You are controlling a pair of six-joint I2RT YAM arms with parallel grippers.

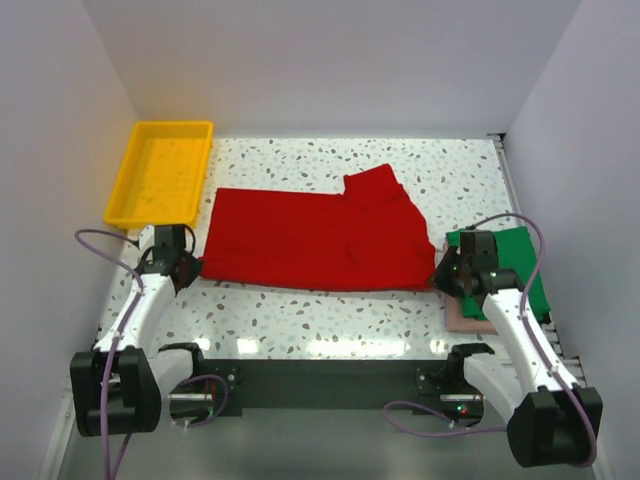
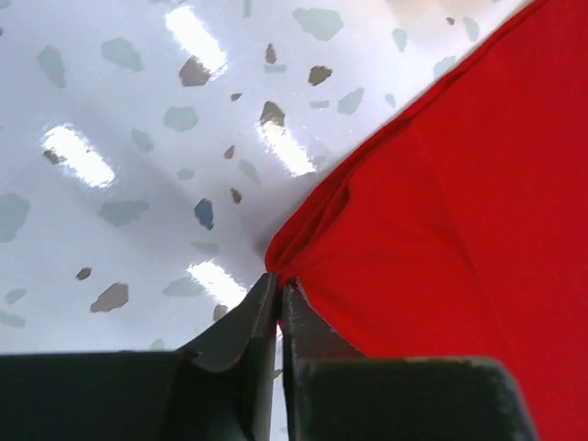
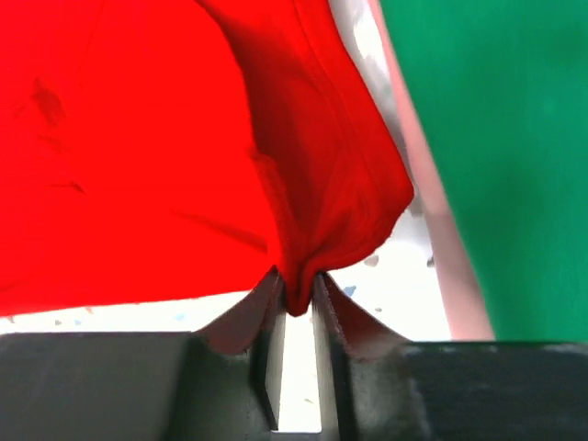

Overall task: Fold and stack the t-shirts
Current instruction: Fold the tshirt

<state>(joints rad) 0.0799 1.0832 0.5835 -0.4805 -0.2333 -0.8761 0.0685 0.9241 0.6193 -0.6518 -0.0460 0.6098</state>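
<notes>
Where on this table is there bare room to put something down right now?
Two bare strips: one between the red t-shirt and the back wall, beside the yellow tray; one between the red t-shirt and the arm bases. The right edge is crowded: green t-shirt on pink t-shirt, right gripper beside them.

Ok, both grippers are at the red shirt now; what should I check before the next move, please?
1. Left gripper shut on red shirt corner: ok.
2. Right gripper around the other near corner: ok.
3. Red shirt lying smooth: not ok, bunched by the right gripper.
4. Green shirt folded on pink shirt: ok.
5. Yellow tray apart from the red shirt: ok.
</notes>
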